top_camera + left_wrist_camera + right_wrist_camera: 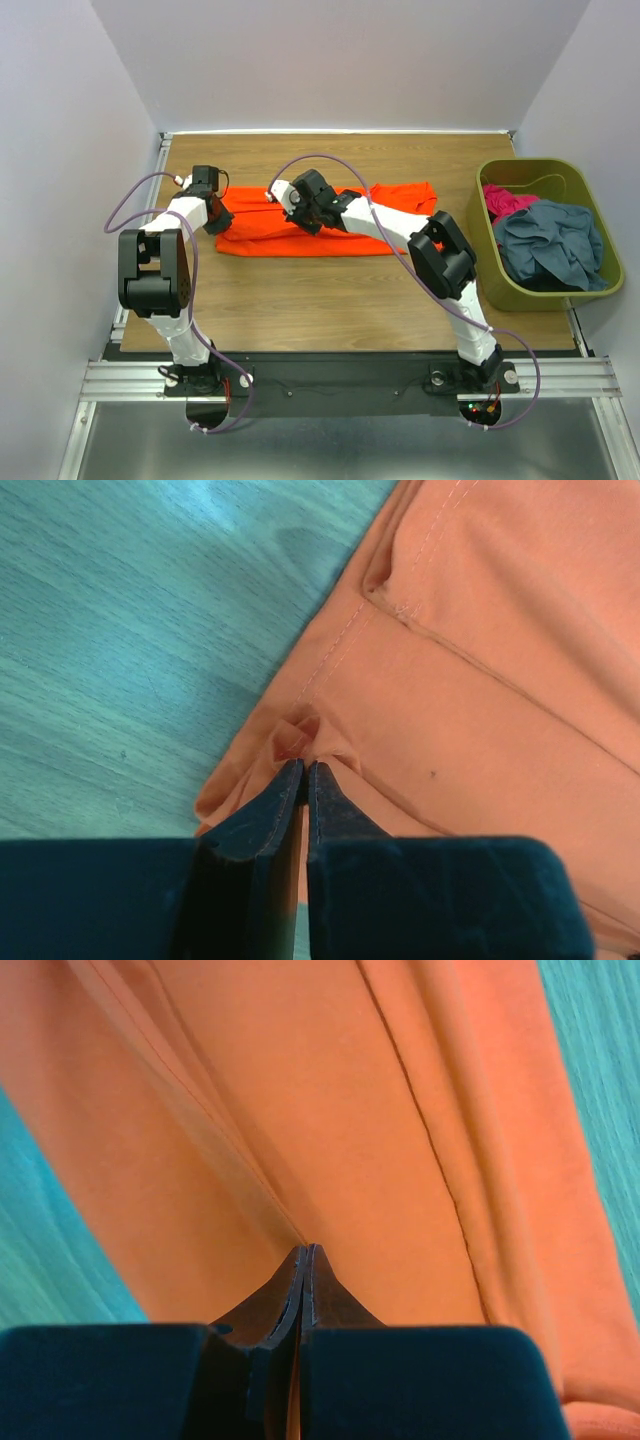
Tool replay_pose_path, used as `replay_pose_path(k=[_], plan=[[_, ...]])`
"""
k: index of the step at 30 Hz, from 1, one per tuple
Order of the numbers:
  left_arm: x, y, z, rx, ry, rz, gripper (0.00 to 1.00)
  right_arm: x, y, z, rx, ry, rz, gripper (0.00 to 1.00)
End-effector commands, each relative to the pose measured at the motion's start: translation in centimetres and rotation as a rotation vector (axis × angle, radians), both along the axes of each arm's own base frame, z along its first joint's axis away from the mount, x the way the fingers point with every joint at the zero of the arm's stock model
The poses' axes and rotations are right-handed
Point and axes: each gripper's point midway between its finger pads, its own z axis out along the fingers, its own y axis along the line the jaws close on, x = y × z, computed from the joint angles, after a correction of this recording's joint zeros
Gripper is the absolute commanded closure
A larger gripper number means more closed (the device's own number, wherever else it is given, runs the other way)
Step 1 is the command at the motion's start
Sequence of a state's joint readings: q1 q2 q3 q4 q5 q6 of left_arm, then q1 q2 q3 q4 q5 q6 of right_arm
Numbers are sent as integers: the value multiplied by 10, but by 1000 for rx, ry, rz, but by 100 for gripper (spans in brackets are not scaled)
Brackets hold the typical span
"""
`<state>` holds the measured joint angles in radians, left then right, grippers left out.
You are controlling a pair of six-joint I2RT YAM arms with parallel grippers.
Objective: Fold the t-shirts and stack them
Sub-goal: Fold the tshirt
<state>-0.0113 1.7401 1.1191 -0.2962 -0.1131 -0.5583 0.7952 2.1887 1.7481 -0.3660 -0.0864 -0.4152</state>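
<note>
The bright orange t-shirt (262, 235) lies as a long folded band across the back of the wooden table (330, 300). My left gripper (217, 221) is at its left end, shut on a pinch of the orange cloth (480, 680) at the hem corner (305, 763). My right gripper (283, 196) is over the band's middle, shut on a raised fold of the orange cloth (330, 1110), which rises to the fingertips (305, 1248). The slate blue-grey t-shirt (550, 245) and the magenta-pink t-shirt (505, 200) lie crumpled in the tub.
The olive-green tub (530, 163) stands at the table's right edge. White walls close in the back and both sides. The metal rail (330, 378) with both arm bases runs along the near edge.
</note>
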Motion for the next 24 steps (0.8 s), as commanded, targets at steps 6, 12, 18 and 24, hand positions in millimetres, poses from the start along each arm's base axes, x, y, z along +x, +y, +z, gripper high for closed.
replay_pose_path(k=[6, 12, 18, 24], plan=[[-4, 17, 12, 14, -31, 37, 61, 34, -1, 1, 21, -40, -105, 99], [-5, 19, 27, 18, -77, 55, 26, 41, 1, -4, 33, -29, -136, 99], [-20, 21, 44, 26, -114, 59, 22, 52, -1, -8, 52, -14, -188, 99], [-42, 18, 44, 25, -124, 54, 23, 66, -9, -7, 53, -32, -268, 95]])
